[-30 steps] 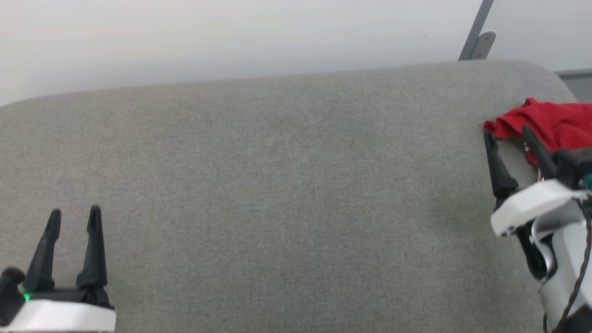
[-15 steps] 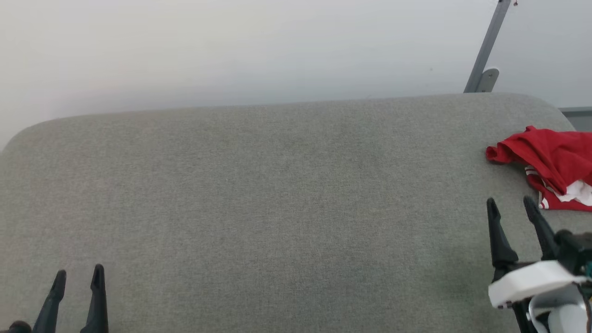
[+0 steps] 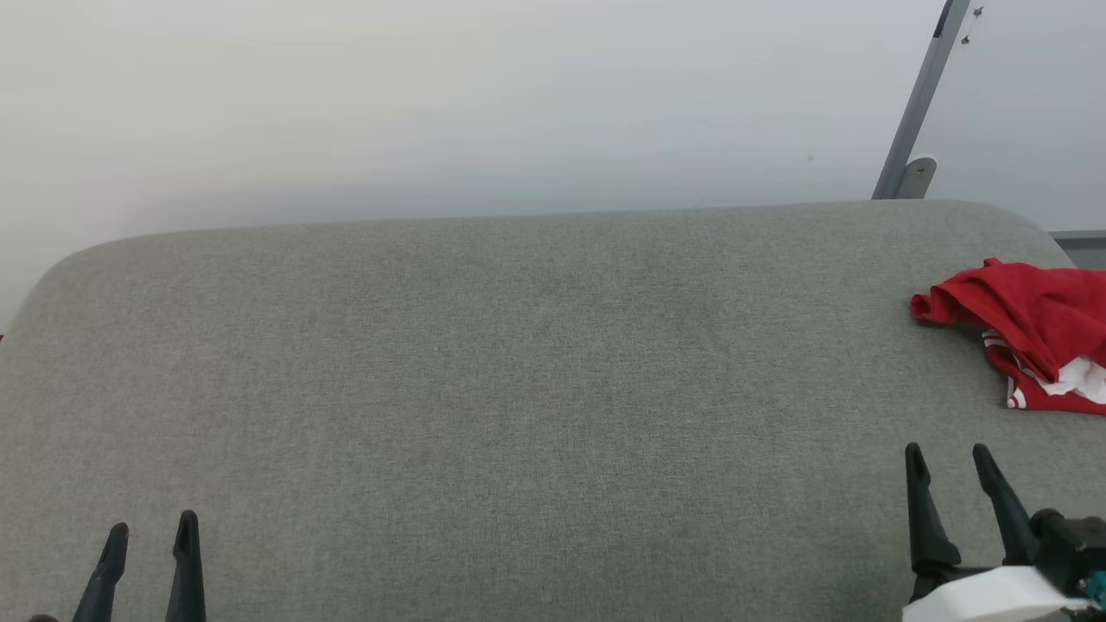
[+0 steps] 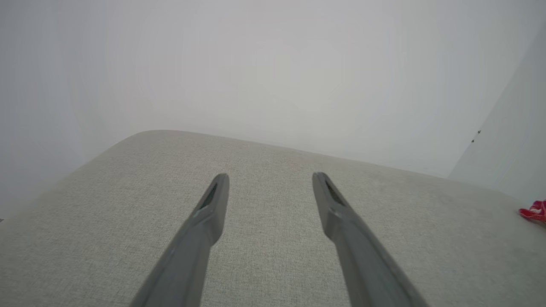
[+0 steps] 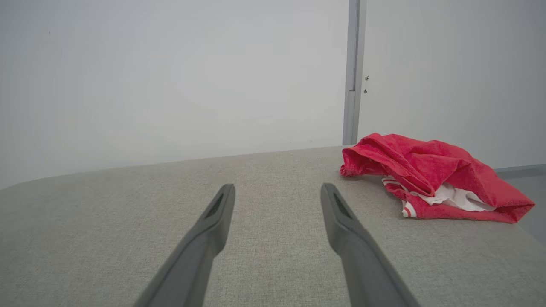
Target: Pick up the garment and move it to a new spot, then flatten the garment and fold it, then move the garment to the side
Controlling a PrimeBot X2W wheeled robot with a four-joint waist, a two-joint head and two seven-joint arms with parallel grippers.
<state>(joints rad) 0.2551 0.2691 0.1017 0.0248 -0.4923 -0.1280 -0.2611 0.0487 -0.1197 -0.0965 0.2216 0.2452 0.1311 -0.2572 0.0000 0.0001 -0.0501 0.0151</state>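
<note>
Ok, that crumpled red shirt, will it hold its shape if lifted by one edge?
Probably not: the garment lies in soft folds, so it should droop and unfurl. It looks thin, likely light. A pinch may catch only one bunched layer.

Grey fabric-covered surface (image 3: 518, 389), rounded corners; pale wall (image 3: 432, 104) behind; grey metal post (image 3: 923, 95) far right.

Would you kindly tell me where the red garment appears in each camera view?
Head view: garment at the right edge, mid-height.
Left wrist view: its red sliver at the right edge.
Right wrist view: right of centre.
Shared landmark: the grey cushion beneath it.
</note>
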